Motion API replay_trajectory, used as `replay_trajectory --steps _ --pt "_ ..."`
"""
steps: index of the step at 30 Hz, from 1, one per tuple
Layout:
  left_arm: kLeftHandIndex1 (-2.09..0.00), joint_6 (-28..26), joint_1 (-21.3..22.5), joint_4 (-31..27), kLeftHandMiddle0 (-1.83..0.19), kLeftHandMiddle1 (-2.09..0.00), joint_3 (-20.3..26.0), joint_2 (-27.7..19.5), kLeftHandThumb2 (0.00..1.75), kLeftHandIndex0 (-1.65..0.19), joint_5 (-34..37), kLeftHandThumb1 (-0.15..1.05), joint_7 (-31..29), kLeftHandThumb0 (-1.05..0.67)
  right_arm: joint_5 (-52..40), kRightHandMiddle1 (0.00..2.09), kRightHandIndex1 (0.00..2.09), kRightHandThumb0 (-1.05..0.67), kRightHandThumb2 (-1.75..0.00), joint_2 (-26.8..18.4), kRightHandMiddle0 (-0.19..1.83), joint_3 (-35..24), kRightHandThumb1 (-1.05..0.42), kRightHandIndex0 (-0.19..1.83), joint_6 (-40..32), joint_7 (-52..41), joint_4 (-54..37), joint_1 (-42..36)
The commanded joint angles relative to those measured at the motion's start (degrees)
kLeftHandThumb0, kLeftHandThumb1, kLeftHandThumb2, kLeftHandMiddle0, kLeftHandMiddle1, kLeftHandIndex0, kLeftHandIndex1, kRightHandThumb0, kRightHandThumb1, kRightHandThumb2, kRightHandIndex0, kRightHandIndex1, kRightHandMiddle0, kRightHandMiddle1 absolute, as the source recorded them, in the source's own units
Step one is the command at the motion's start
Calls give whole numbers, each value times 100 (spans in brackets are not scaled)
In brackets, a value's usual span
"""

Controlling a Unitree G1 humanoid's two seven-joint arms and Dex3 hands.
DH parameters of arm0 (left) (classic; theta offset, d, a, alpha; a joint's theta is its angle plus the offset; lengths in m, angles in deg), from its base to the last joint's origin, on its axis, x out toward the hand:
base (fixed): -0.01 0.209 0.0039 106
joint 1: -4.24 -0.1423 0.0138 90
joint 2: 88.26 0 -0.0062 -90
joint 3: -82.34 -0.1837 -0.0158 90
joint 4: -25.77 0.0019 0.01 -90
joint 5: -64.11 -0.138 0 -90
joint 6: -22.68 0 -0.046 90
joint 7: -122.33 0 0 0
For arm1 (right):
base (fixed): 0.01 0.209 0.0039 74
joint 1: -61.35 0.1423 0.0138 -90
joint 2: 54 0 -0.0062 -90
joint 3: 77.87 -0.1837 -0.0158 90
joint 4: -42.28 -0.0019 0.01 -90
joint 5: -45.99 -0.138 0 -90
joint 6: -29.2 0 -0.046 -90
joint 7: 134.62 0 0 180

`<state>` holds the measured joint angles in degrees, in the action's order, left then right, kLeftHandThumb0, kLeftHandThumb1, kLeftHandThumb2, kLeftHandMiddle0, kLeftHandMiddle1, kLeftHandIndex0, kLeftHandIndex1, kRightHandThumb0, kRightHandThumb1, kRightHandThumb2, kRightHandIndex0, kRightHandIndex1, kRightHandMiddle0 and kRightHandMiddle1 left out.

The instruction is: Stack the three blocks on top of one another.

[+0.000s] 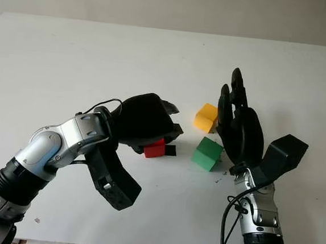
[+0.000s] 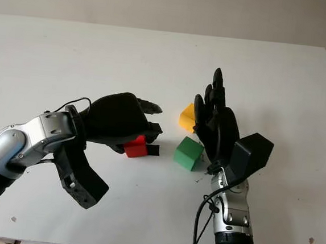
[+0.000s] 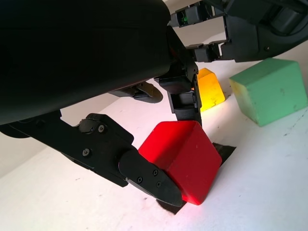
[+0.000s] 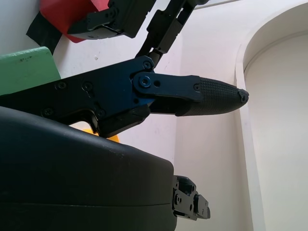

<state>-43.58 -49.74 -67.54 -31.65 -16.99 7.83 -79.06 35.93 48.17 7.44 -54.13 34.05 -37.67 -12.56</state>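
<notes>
My left hand (image 1: 163,138) is shut on the red block (image 1: 154,149) just left of the table's middle, its fingers clamped on the block's sides. Close up, the red block (image 3: 185,154) sits flat on the table. The green block (image 1: 207,154) lies on the table a little to the right of it. The yellow block (image 1: 206,117) lies just behind the green one. My right hand (image 1: 236,108) stands upright and open immediately right of the green and yellow blocks, holding nothing.
The white table (image 1: 71,62) stretches wide to the left and back. My right hand's forearm and wrist camera housing (image 1: 286,153) rise at the front right. The table's front edge runs close below both arms.
</notes>
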Motion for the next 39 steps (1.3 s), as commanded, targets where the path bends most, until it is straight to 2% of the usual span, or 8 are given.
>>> replay_trajectory --steps 1,19,22,24,26,35,37,39 --pt "-130 25 53 83 -42 -5 32 56 6 -55 78 88 103 -35 -71 0 0 -76 -51 8 -19 -63 -105 -19 14 -7 -38 5" --pt "-123 148 98 265 -34 -3 -105 58 5 -53 -252 86 246 -37 36 0 0 -76 -52 -61 -19 -108 -105 -19 89 80 -170 -123" --pt "-97 111 112 134 -18 -3 -138 -4 5 -41 -411 88 -35 -48 42 0 0 -76 -52 -63 -19 -115 -105 -19 68 91 -173 -124" --pt "-54 74 104 17 -9 -4 -125 -26 5 -37 -409 85 -276 -49 36 0 0 -76 -52 -69 -19 -118 -105 -19 77 77 -161 -124" --pt "-26 61 85 -58 -4 -5 -100 -34 5 -34 -386 81 -391 -42 21 0 0 -76 -51 -72 -19 -123 -105 -19 77 63 -146 -122" --pt "-3 -41 -17 -306 6 -3 95 -68 6 -10 -137 82 -491 -39 -33 0 0 -77 -50 -78 -19 -160 -105 -19 112 -26 -112 -99" --pt "-1 -126 -56 -375 8 -3 216 -64 5 -3 104 81 -566 -65 -51 0 0 -76 -50 -81 -19 -182 -105 -19 65 -23 -138 -94" --pt "-1 -249 -92 -445 11 -2 384 -84 6 6 473 82 -734 -76 -16 0 0 -75 -50 -102 -19 -190 -105 -19 77 -19 -146 -78"
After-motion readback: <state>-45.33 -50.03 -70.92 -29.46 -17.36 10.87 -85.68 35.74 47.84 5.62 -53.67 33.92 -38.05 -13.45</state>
